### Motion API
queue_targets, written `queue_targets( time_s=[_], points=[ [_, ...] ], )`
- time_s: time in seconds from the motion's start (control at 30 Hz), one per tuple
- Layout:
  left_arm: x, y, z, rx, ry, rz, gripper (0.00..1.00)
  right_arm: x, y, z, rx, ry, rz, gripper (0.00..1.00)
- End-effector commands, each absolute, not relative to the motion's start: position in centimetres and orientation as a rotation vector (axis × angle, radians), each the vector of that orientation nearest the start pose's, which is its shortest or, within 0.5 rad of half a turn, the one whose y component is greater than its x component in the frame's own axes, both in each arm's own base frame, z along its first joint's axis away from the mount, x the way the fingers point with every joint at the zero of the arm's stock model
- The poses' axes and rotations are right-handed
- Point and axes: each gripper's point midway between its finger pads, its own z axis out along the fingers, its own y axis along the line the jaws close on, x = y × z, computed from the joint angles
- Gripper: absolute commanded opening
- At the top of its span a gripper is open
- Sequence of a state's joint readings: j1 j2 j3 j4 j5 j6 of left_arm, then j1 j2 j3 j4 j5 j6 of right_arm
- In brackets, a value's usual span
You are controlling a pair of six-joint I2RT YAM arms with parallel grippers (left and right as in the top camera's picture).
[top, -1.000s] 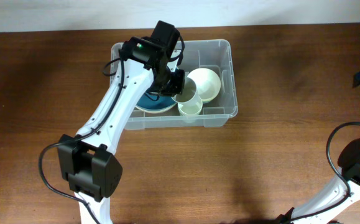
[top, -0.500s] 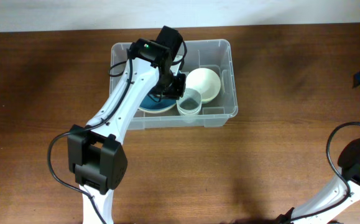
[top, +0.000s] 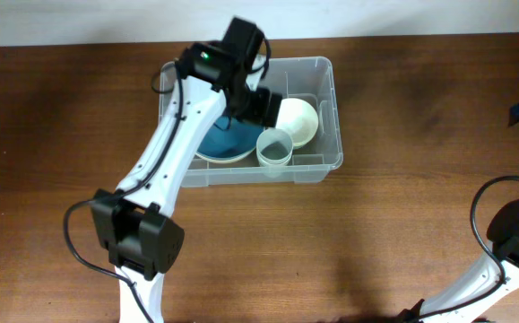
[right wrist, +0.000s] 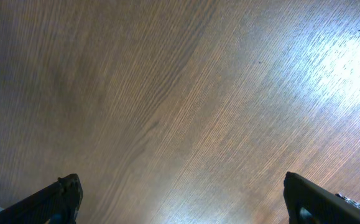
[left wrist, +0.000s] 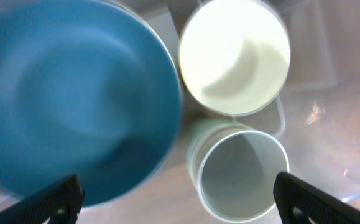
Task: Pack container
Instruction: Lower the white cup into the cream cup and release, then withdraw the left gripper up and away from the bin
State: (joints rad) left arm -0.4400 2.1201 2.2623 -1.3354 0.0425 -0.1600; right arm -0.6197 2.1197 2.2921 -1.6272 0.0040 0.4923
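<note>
Four dishes (blue plate (left wrist: 68, 106), cream bowl (left wrist: 234, 56), two stacked pale cups (left wrist: 239, 180)) lie in the container (top: 329, 108) beneath the spread left gripper (left wrist: 180, 200).

place: robot lab | cues: wooden table (top: 402, 224), cabled arm (top: 174, 144)

Left arm (top: 165, 160) & right arm (top: 471, 289): white links, black joints, thin black cables (top: 475, 215); green LED (top: 204, 56) on left; left gripper (left wrist: 180, 196) tips black.

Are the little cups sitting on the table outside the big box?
No, the cups stand inside the clear box, next to the blue plate and the cream bowl.
</note>
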Motion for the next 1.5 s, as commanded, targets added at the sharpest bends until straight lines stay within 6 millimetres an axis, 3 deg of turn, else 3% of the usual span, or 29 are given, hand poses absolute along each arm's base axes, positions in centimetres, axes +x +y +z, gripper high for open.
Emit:
queue_targets(
  time_s=[0.0, 0.17, 0.37, 0.6, 0.73, 0.9, 1.2, 1.3, 1.47],
  points=[
    [45.2, -16.8, 24.2, 0.314, 2.654, 0.042, 0.99, 33.5, -24.5, 20.2, 1.587, 2.561, -0.043, 0.99],
    [44.4, -11.4, 26.8, 0.165, 2.677, 0.169, 1.0, 33.5, -24.5, 20.2, 1.587, 2.561, -0.043, 0.99],
    [42.2, -4.2, 28.4, -0.174, 2.733, 0.191, 1.0, 33.5, -24.5, 20.2, 1.587, 2.562, -0.043, 0.99],
    [39.8, 0.1, 32.7, -0.332, 2.633, 0.103, 1.0, 33.5, -24.5, 20.2, 1.587, 2.561, -0.043, 0.99],
    [37.8, 0.3, 34.4, -0.336, 2.597, 0.093, 1.0, 33.5, -24.5, 20.2, 1.587, 2.561, -0.043, 0.99],
    [35.9, -0.4, 34.0, -0.32, 2.635, 0.034, 1.0, 33.5, -24.5, 20.2, 1.587, 2.562, -0.043, 0.99],
    [35.7, -1.3, 33.8, -0.269, 2.658, -0.027, 1.0, 33.5, -24.5, 20.2, 1.587, 2.561, -0.043, 0.99],
    [36.1, -1.5, 33.9, -0.152, 2.65, -0.015, 1.0, 33.5, -24.5, 20.2, 1.587, 2.561, -0.043, 0.99],
    [36.2, -4.2, 33.7, 0.281, 2.639, -0.094, 1.0, 33.5, -24.5, 20.2, 1.587, 2.561, -0.043, 0.99]
  ],
)
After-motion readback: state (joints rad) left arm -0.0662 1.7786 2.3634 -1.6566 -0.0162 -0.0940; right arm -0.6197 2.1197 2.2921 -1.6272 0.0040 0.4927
